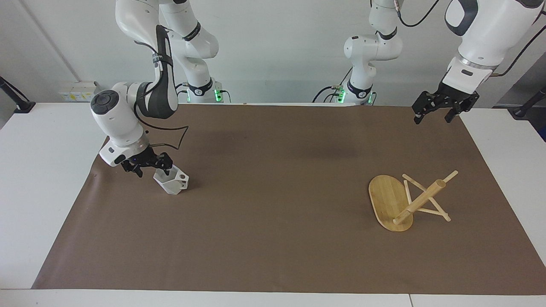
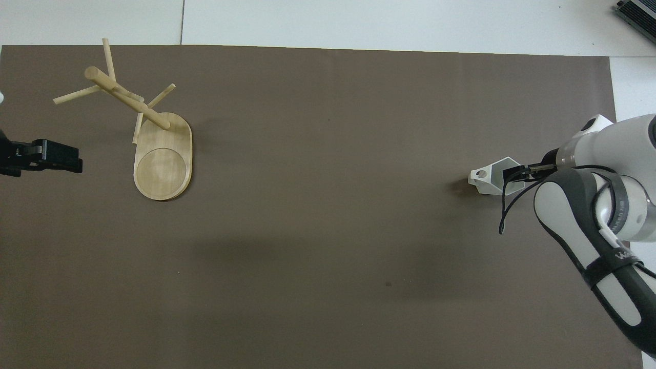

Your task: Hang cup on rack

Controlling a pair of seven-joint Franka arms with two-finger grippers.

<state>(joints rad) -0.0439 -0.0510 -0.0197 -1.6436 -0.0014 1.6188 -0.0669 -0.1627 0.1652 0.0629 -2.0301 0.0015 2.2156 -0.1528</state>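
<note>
The white faceted cup [image 1: 172,182] stands on the brown mat at the right arm's end, its handle turned away from the gripper. My right gripper [image 1: 151,169] is open and low beside the cup, with one finger at the rim and the other outside it. In the overhead view the cup [image 2: 490,177] shows partly under that arm. The bamboo rack [image 1: 420,199] stands on its oval base [image 2: 163,165] at the left arm's end. My left gripper [image 1: 431,118] hangs open and waits over the mat's corner by the robots, well short of the rack.
The brown mat [image 1: 273,221] covers most of the white table [image 1: 38,179]. A black cable [image 1: 170,136] loops from the right arm's wrist, low over the mat beside the cup.
</note>
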